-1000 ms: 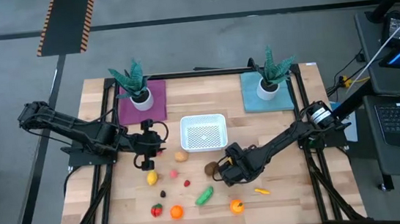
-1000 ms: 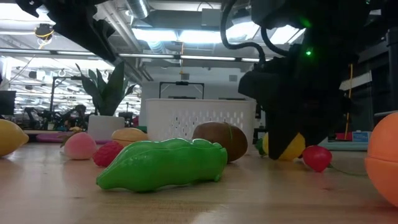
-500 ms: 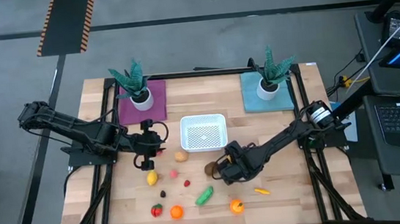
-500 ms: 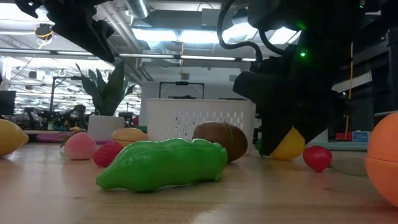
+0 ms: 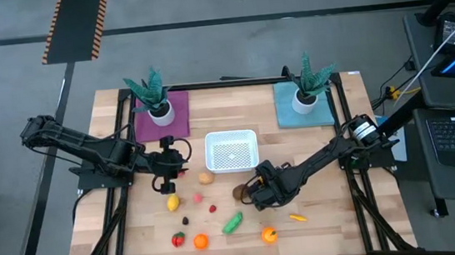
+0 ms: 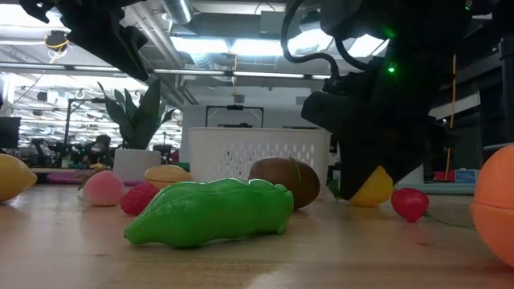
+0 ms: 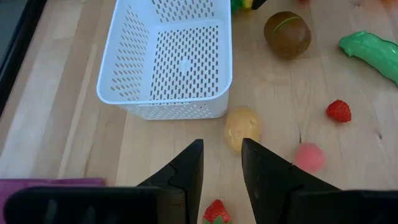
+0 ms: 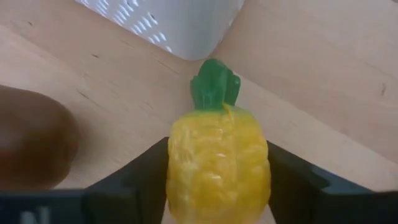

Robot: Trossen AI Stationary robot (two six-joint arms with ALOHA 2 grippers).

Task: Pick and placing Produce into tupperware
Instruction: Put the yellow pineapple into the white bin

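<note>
Produce lies scattered on the wooden table: a yellow pineapple (image 8: 217,162), a brown kiwi (image 5: 239,192), a green piece (image 5: 233,222), a tan potato (image 5: 206,178), a lemon (image 5: 173,203) and oranges (image 5: 269,235). The white tupperware (image 5: 232,152) stands at the table's middle with nothing in it. My right gripper (image 5: 255,196) is low over the table just in front of the tupperware, shut on the pineapple. My left gripper (image 7: 222,168) hangs above the table left of the tupperware, slightly open, with nothing between its fingers. My right gripper pinches the pineapple's yellow body (image 8: 186,168) between its two fingers (image 8: 286,171), one on each flank, coming steeply from above. The green crown (image 8: 214,87) points away from the gripper toward the tupperware. In the low view the pineapple (image 6: 371,186) sits tilted, its lower end at the table.
Two potted plants (image 5: 152,97) (image 5: 305,82) stand on mats at the far corners. A red strawberry (image 7: 339,111) and a pink piece (image 7: 309,155) lie near the potato. An orange carrot (image 5: 298,217) lies near the table's near right.
My right gripper's fingers have closed in on the pineapple. The pineapple has tipped over a little between them while staying low at the table. My left arm has kept still.
</note>
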